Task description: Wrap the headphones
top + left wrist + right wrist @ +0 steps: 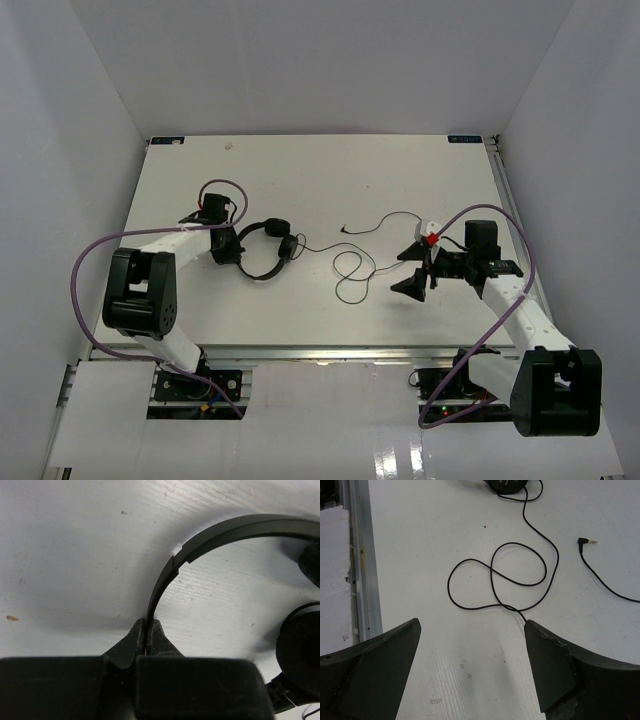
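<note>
- The headphones (265, 250) lay left of centre in the overhead view, on the white surface (320, 180).
- Their headband (165, 577) was pinched edge-on between the closed tips of the left pincer (148, 630).
- The right pincer (472, 624) hung wide open and empty over the cord (492, 569), whose loose loops crossed the middle of the right wrist view.
- The plug (583, 541) lay free at the upper right of that view, well apart from the earcups.
- The step in hand looked like collecting the cord for winding.
- To do it well, the right pincer would need to come down on a single strand, clear of the crossing.
- It should then close fully, since the cord was thin and flat on the surface.
- The left grip would have to stay firm, as a band that thin could swivel once the cord pulled on it.
</note>
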{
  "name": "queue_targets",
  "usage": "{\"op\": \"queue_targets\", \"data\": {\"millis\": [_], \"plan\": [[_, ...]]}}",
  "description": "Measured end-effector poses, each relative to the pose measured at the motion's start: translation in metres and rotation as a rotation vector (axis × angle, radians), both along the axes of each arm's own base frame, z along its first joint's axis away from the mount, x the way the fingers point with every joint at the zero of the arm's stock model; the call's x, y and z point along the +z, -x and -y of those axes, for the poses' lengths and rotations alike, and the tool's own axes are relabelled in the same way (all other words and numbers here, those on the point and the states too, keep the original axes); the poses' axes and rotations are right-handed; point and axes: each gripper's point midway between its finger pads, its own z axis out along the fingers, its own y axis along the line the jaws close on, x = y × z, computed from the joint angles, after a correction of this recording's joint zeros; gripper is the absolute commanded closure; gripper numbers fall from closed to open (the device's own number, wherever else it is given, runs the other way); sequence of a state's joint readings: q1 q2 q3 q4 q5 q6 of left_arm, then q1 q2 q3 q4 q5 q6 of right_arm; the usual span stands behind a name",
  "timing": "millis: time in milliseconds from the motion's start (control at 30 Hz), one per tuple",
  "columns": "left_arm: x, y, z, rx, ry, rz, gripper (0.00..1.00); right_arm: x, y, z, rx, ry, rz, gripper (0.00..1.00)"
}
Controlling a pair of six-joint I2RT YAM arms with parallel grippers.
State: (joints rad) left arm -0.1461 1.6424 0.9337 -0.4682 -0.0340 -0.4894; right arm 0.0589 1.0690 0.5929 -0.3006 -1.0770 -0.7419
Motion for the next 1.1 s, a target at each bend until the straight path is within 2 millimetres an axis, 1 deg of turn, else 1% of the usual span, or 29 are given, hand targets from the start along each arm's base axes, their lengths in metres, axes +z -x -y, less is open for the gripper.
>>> {"op": "queue_targets", "data": {"millis": [100,167,233,267,300,333,467,533,633,700,833,967,1100], "plan": [[0.002,0.001,0.001,-0.005,0.005,0.018,1.0,0.0,0.007,-0.003,0.038,0.0,0.019,0.07],[0.004,0.006,0.001,-0.008,0.009,0.021,1.0,-0.003,0.011,-0.008,0.068,0.022,0.033,0.06],[0.012,0.013,0.0,-0.014,0.011,0.032,1.0,-0.006,0.014,-0.017,0.107,0.07,0.064,0.03],[0.02,0.015,0.001,-0.018,0.017,0.048,1.0,-0.006,0.016,-0.023,0.131,0.093,0.084,0.01],[0.028,0.018,0.002,-0.022,0.023,0.063,1.0,-0.006,0.018,-0.028,0.155,0.115,0.105,0.05],[0.04,0.019,0.004,-0.031,0.035,0.094,1.0,-0.006,0.019,-0.035,0.173,0.136,0.129,0.08],[0.097,0.025,0.014,-0.068,0.094,0.245,1.0,0.002,0.012,-0.062,0.2,0.187,0.247,0.1],[0.12,0.031,0.019,-0.087,0.122,0.298,1.0,0.01,0.008,-0.078,0.221,0.182,0.281,0.1],[0.15,0.042,0.024,-0.11,0.16,0.357,1.0,0.031,-0.014,-0.101,0.221,0.151,0.313,0.1],[0.164,0.049,0.026,-0.121,0.177,0.383,1.0,0.046,-0.029,-0.113,0.21,0.123,0.34,0.09],[0.186,0.063,0.03,-0.138,0.209,0.403,1.0,0.072,-0.054,-0.134,0.188,0.063,0.361,0.09],[0.206,0.073,0.034,-0.155,0.245,0.424,1.0,0.081,-0.063,-0.149,0.2,0.021,0.352,0.08],[0.22,0.082,0.04,-0.172,0.282,0.435,1.0,0.073,-0.054,-0.159,0.244,-0.003,0.301,0.07]]}}
